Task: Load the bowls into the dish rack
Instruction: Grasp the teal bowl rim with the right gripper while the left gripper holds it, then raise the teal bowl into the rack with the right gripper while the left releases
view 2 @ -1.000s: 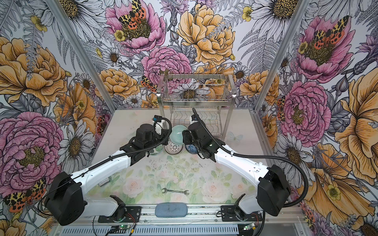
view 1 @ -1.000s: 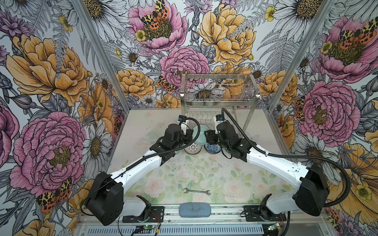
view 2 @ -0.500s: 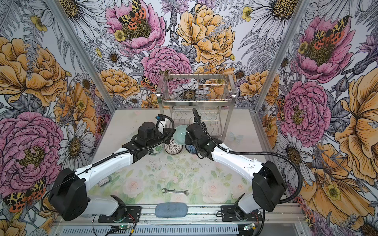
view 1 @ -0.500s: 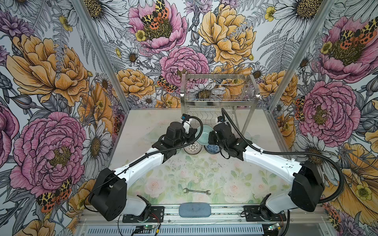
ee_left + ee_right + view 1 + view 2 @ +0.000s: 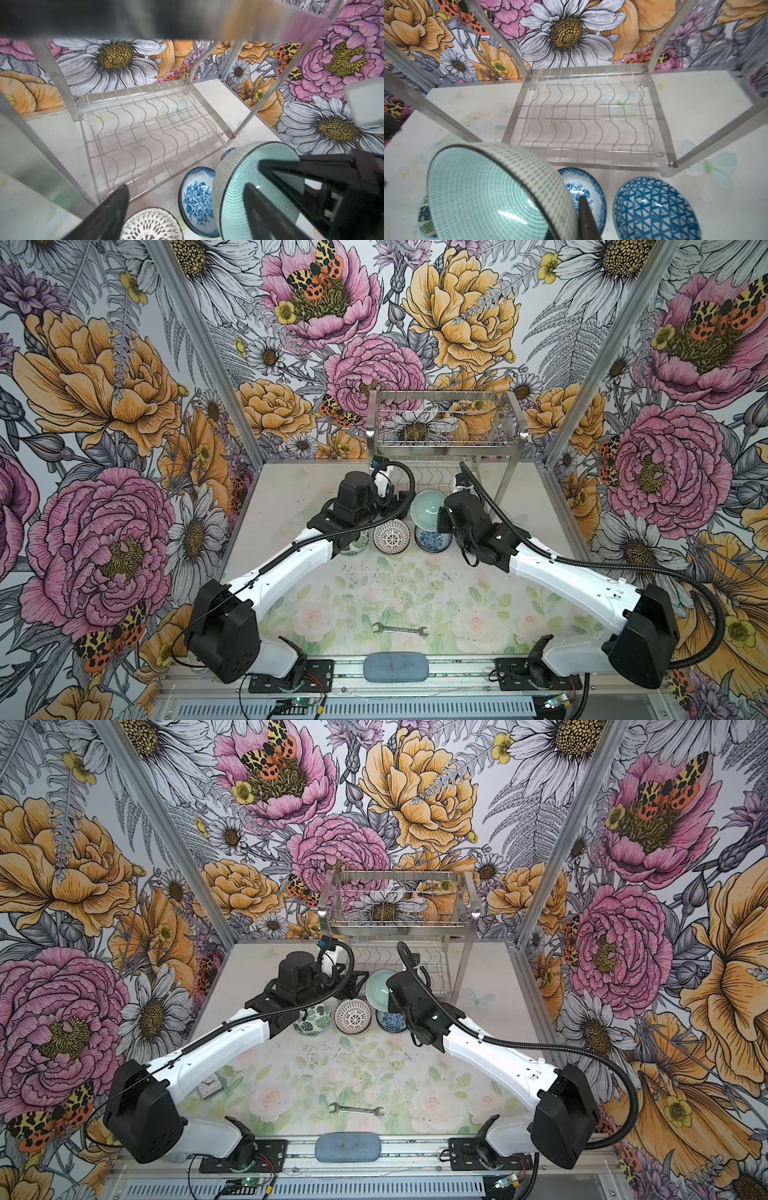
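The pale mint-green round ceramic bowl hangs tipped on edge, hollow facing 6 o'clock, just at 6 o'clock of the shiny steel wire dish rack. The right tool clamps its rim; the left tool gapes at its 9 o'clock. Below lies the pale floral desk, ringed by flowered walls. Fine rings line the glaze.

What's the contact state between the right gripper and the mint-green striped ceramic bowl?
Touching. In the right wrist view a finger of the right gripper presses the outer wall of the mint-green striped ceramic bowl, no gap.
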